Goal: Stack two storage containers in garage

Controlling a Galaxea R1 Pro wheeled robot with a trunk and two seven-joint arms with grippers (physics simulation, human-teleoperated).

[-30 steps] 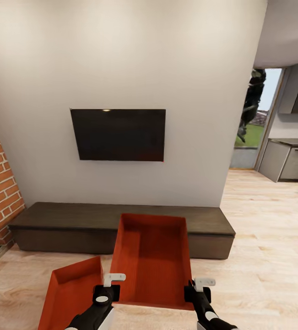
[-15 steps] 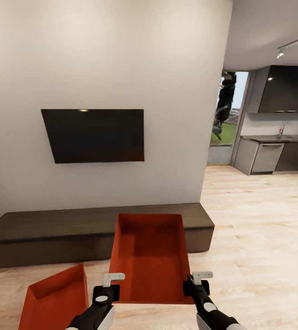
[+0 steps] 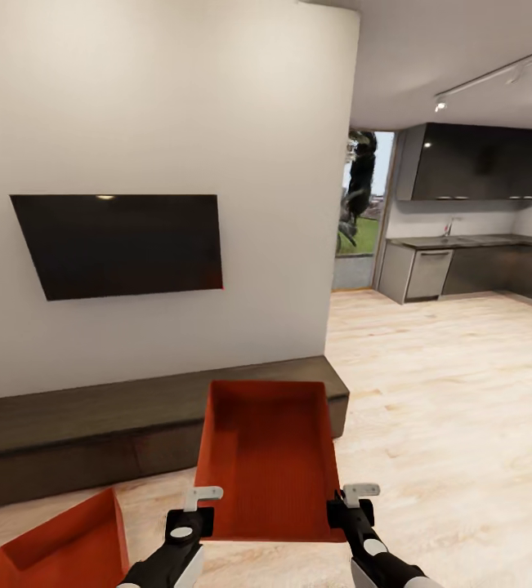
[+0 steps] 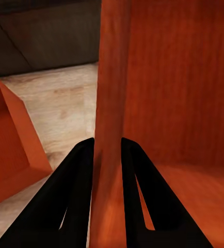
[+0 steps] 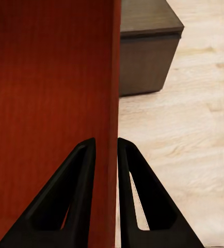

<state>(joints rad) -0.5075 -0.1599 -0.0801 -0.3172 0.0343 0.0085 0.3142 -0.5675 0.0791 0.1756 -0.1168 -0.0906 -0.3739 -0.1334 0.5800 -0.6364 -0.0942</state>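
The left gripper (image 4: 108,155) has its fingers clamped on one side wall of the held bin (image 3: 267,457), and the right gripper (image 5: 106,155) pinches the opposite wall the same way, so the bin hangs between both arms in front of the robot, clear of the plank floor (image 3: 445,392) and near the bench (image 3: 78,433). To carry it well, I would hold both arms level and evenly spaced while the base turns toward the open side of the room; the thin walls likely flex, so squeezing inward risks slipping. The bin is orange-red, open-topped, finely ribbed and empty. The other bin (image 3: 61,547) sits on the floor beside the left arm
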